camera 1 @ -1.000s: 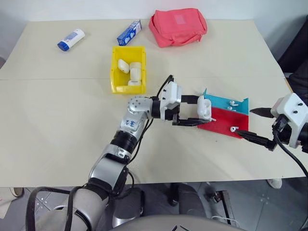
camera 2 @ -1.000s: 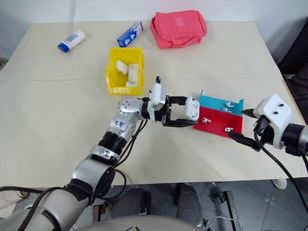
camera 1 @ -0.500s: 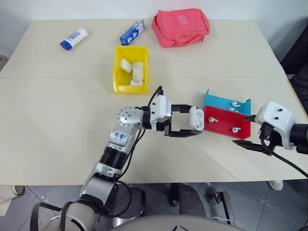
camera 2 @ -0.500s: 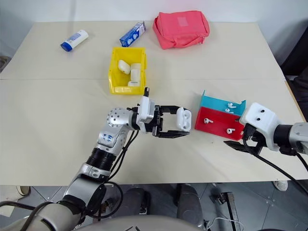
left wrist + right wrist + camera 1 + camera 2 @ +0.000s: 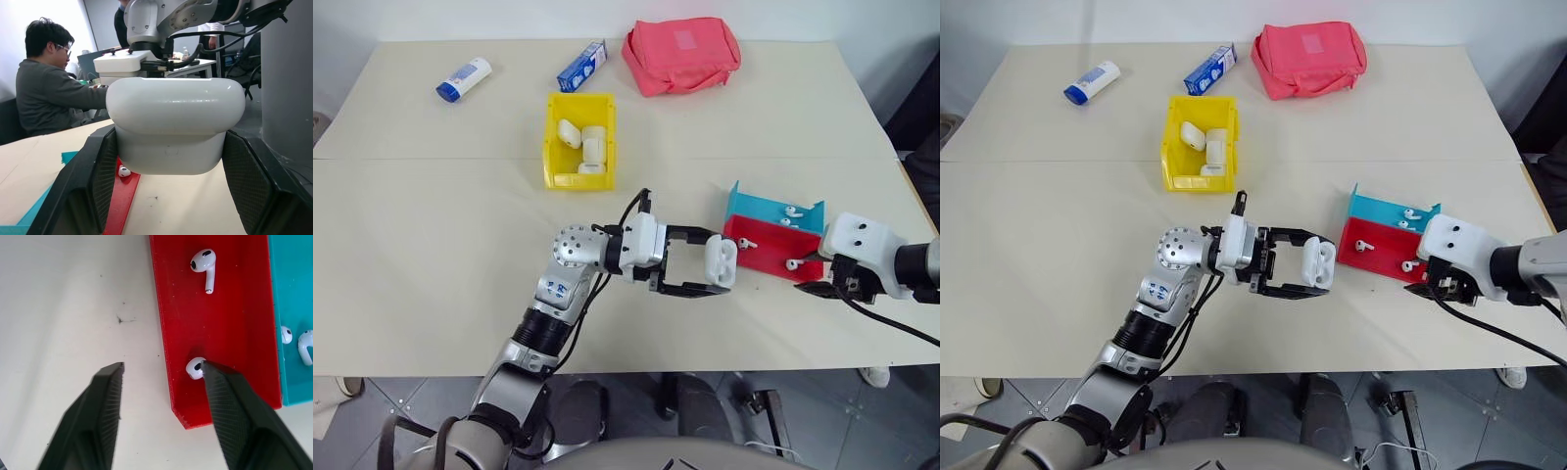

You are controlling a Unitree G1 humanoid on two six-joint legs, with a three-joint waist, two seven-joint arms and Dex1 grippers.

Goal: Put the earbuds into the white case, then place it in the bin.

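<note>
My left gripper (image 5: 715, 264) is shut on the white case (image 5: 721, 261), holding it above the table just left of the red tray (image 5: 766, 257); the case (image 5: 175, 122) sits between both pads. Two earbuds (image 5: 747, 244) lie in the red tray. My right gripper (image 5: 161, 371) is open and straddles the tray's near corner, with one finger beside an earbud (image 5: 195, 368) and the other over bare table. The second earbud (image 5: 204, 264) lies farther along. The yellow bin (image 5: 551, 147) stands farther back with several white cases in it.
A teal tray (image 5: 756, 205) holding more earbuds adjoins the red one. At the table's far side lie a pink pouch (image 5: 680, 54), a blue-and-white box (image 5: 579, 66) and a white-and-blue tube (image 5: 462, 78). A seated person (image 5: 49, 98) is beyond the table.
My left gripper drew the case back from over the red tray towards the table's front. My right gripper moved in to the tray's near corner and its fingers narrowed.
</note>
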